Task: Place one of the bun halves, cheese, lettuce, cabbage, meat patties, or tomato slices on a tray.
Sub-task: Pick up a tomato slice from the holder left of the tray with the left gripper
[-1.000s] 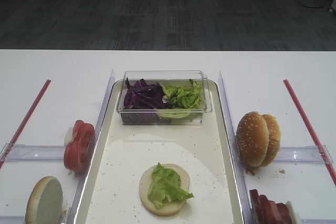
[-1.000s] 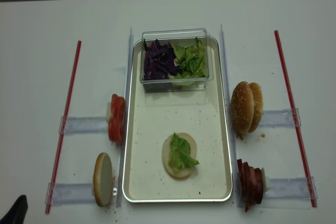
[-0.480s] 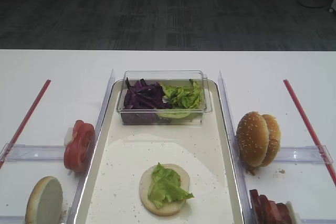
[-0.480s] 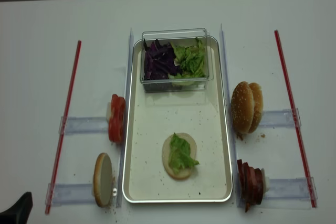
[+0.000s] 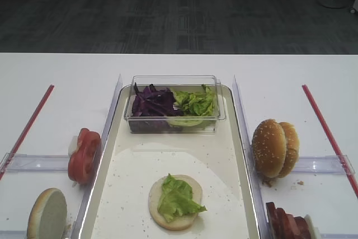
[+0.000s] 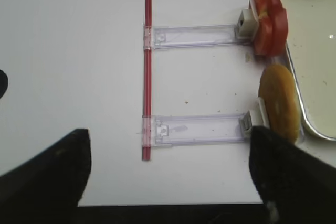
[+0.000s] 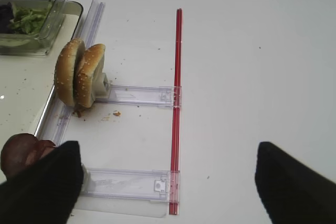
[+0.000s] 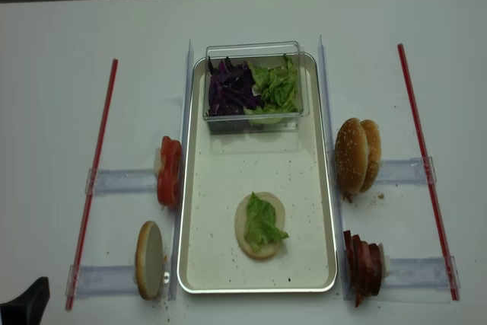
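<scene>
meat patties cut off at frame edge, left jaws wide apart and empty, right jaws likewise

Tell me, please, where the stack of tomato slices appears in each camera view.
Exterior high: tomato slices, left of the tray.
Realsense: tomato slices, left of tray.
Left wrist: top right.
Right wrist: not in view.
Shared landmark: the tray's left rim.
</scene>
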### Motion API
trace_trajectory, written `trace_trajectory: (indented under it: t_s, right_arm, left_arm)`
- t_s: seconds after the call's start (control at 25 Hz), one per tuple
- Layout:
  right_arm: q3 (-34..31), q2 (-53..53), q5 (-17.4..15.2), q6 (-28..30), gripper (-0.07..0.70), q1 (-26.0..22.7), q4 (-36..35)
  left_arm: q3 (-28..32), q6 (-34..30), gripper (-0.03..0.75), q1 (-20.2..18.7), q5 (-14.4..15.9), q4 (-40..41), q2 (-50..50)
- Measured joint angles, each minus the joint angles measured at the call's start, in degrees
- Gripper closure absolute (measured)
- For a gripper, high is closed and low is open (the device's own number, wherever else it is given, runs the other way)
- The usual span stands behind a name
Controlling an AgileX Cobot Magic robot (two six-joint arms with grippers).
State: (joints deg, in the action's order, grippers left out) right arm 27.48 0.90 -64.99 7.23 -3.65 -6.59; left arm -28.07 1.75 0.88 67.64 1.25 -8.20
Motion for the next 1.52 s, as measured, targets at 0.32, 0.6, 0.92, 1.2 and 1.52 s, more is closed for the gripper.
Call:
trace_trajectory:
  t_s: [0.32,0.6,0.92,1.2,1.52]
  right_arm:
    - [0.00,0.00,0.00,0.00,-0.045,0.00,0.00]
    - [0.00,0.00,0.00,0.00,-0.045,0.00,0.00]
    - [0.00,0.00,0.00,0.00,-0.045,0.00,0.00]
    - [0.00,0.00,0.00,0.00,-0.045,0.00,0.00]
    - [0.00,0.00,0.00,0.00,-0.045,0.00,0.00]
  left_arm:
    - [-0.10,0.59,0.151,0.00,0.10,-0.09,-8.08]
    - [-0.45,1.20,0.151,0.00,0.00,-0.09,-20.16]
    - [-2.99,0.25,0.151,0.00,2.21,-0.09,-34.19]
    - [-4.57,0.13,0.151,0.00,1.68,-0.09,-39.09]
    - [-10.28,0.13,0.151,0.00,-3.51,-0.09,-49.83]
